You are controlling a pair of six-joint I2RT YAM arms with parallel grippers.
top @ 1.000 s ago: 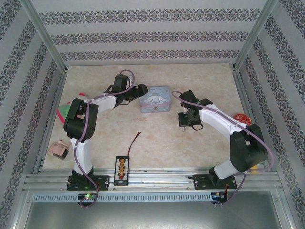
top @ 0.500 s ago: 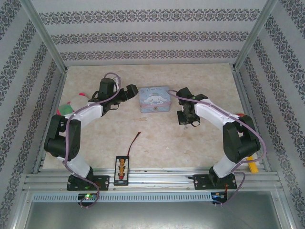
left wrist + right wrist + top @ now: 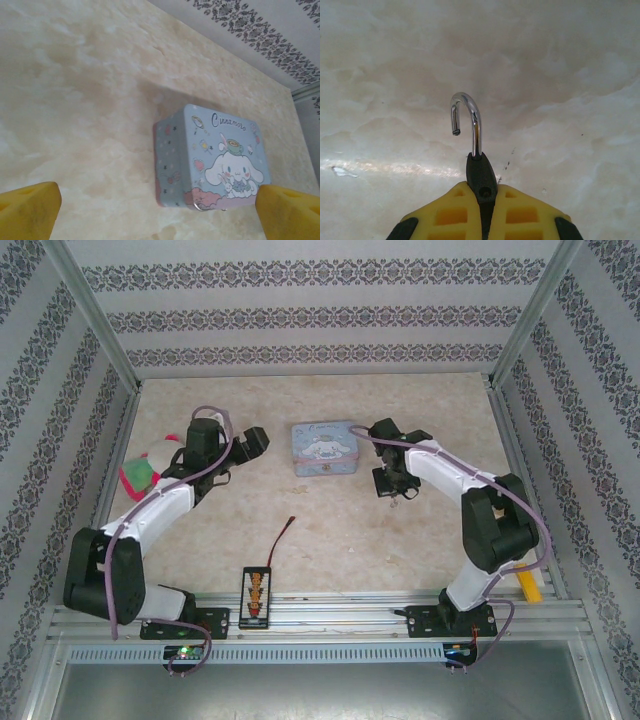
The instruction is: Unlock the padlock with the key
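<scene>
At 3 o'clock from your left gripper [image 3: 252,440], jaws spread wide, sat the "Cinnamoro" tin [image 3: 210,155]; your right gripper [image 3: 482,200] pinched the padlock [image 3: 480,175], shackle swung free.

The counter [image 3: 330,530] is cream, marbled with paler veins. The tin [image 3: 210,155] is light blue (white cartoon dog, pink base). The padlock [image 3: 479,172] has a black body and silvery shackle. The right gripper [image 3: 481,192] is yellow. The back wall [image 3: 320,297] carries 3 dark floral bands on white.
</scene>
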